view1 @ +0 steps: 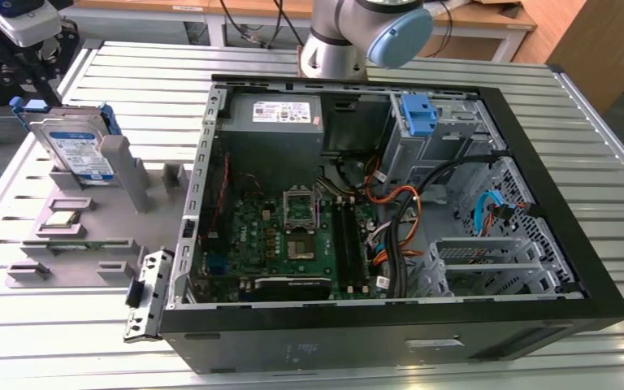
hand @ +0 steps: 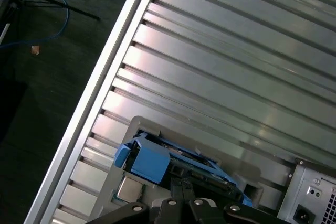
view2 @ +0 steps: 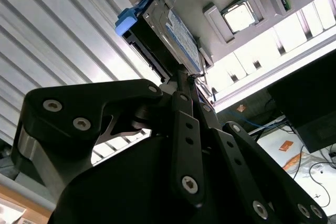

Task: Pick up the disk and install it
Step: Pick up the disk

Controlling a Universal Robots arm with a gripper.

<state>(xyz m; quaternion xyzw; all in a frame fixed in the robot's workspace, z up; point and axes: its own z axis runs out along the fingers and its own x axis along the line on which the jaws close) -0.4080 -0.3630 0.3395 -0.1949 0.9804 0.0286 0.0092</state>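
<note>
Silver disk (view1: 74, 150) in its blue carrier stands on edge in a slot of the grey holder (view1: 95, 236), with the blue tab at its upper end. The holder sits on the ribbed metal table (view1: 127, 65), on the exterior view's left of the open computer case (view1: 572, 268), just beside the case wall.

Gripper (view2: 182, 77): in both wrist views the fingers lie together with nothing between them. In the second wrist view the tips point at the disk's labelled face and end just short of its near edge; whether they touch cannot be told. In the first wrist view the tips sit close beside the carrier's blue tab. The disk is not held and rests fully in its slot.

A small square chip (view1: 61, 218) lies in another pocket of the same holder, near the disk. Inside the case, the grey power supply (view1: 279, 114) sits at the far wall, and a blue bracket (view1: 418, 114) sits well apart from the disk.
</note>
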